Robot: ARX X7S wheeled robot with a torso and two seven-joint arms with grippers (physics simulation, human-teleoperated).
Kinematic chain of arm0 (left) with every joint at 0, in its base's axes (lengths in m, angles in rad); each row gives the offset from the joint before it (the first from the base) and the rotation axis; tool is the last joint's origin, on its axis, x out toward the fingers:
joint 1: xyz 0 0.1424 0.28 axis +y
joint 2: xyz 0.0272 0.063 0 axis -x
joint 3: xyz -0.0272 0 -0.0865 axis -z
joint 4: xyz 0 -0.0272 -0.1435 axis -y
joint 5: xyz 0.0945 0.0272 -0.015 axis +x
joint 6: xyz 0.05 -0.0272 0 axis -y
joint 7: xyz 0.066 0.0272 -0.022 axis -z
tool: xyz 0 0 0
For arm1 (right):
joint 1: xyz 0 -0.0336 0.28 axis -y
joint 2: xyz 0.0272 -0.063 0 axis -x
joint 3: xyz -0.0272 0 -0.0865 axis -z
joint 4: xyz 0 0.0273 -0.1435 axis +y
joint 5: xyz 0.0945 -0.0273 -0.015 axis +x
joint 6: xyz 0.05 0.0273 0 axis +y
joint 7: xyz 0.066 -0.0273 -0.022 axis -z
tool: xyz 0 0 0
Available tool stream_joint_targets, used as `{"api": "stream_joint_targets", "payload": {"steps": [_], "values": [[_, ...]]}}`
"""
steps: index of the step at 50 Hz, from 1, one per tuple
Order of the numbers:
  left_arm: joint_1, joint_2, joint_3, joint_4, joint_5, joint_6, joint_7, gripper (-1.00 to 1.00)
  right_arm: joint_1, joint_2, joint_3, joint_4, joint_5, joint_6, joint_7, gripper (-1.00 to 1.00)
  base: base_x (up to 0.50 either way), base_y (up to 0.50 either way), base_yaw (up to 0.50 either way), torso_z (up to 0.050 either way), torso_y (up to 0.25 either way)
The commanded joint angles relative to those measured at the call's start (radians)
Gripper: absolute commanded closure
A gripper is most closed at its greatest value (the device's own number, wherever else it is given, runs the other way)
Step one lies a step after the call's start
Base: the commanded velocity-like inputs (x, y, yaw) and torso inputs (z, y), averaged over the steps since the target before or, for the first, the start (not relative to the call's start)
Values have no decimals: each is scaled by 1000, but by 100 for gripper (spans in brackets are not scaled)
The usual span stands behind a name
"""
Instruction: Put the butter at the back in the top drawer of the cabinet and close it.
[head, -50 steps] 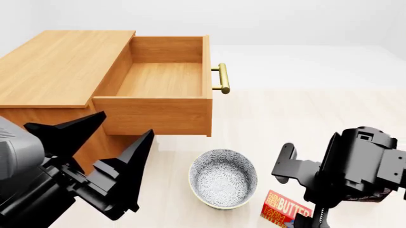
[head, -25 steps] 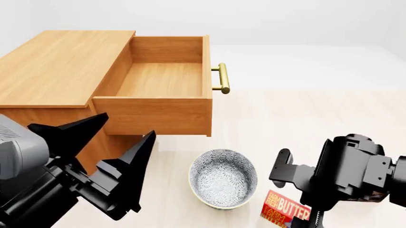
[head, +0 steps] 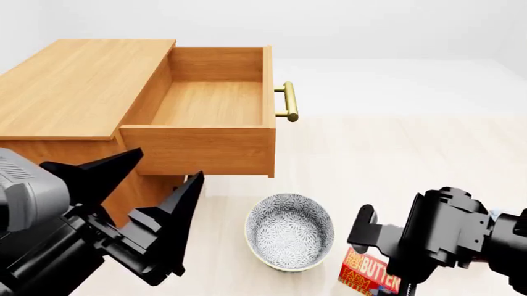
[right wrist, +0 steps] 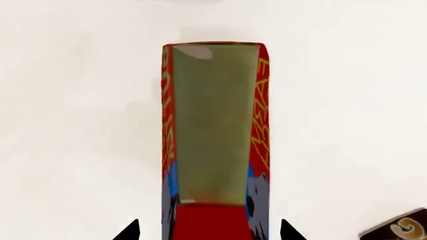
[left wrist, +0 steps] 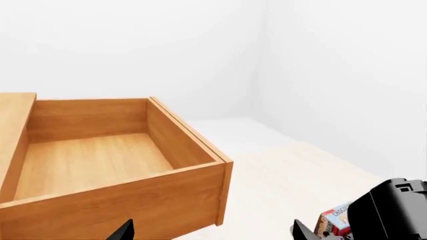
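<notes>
The butter [head: 368, 271] is a red-orange box on the floor, right of the bowl. In the right wrist view the butter [right wrist: 213, 135] lies between my fingertips with a gap on each side. My right gripper [head: 394, 259] is open and hangs right over it, and it also shows in the right wrist view [right wrist: 210, 231]. The cabinet [head: 74, 86] stands at the left. Its top drawer [head: 206, 102] is pulled out and empty, brass handle [head: 287, 102] to the right. My left gripper [head: 170, 161] is open and empty in front of the drawer's near side wall [left wrist: 113, 205].
A patterned grey bowl [head: 290, 231] sits on the floor just left of the butter. The corner of a brown Chocolate Pudding box [right wrist: 399, 230] lies beside the butter, and it also shows in the left wrist view [left wrist: 333, 220]. Pale floor stretches right of the cabinet.
My right gripper has dropped lower and come down over the butter. My left gripper has shifted only slightly. The drawer and bowl have not moved.
</notes>
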State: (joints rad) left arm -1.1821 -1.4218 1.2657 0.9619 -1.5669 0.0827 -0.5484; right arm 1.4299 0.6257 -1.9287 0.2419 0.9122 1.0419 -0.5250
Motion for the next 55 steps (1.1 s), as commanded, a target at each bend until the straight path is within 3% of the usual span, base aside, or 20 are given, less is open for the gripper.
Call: {"api": "stream_joint_targets", "payload": {"steps": [1,19,20,44,55], "values": [[3,8,-1,-4,0,-5,-2,-100,-43,-18,-11,53,-14,-35,-21,-100,0,0,0,0,0],[11,10,-2,-10,0,-4,8,-100,-61,-32,-17,90,-25,-46,-35,-100,0,0,0,0,0],[11,10,-2,-10,0,-4,8,-100,-61,-33,-17,92,-27,-47,-36,100,0,0,0,0,0],[19,9,-5,-12,3,-3,9,-100,-46,0,-7,30,-36,-41,26,100,0,0,0,0,0],[21,6,-8,-11,1,-1,8,-100,56,104,-2,-199,-5,61,110,100,0,0,0,0,0]]}}
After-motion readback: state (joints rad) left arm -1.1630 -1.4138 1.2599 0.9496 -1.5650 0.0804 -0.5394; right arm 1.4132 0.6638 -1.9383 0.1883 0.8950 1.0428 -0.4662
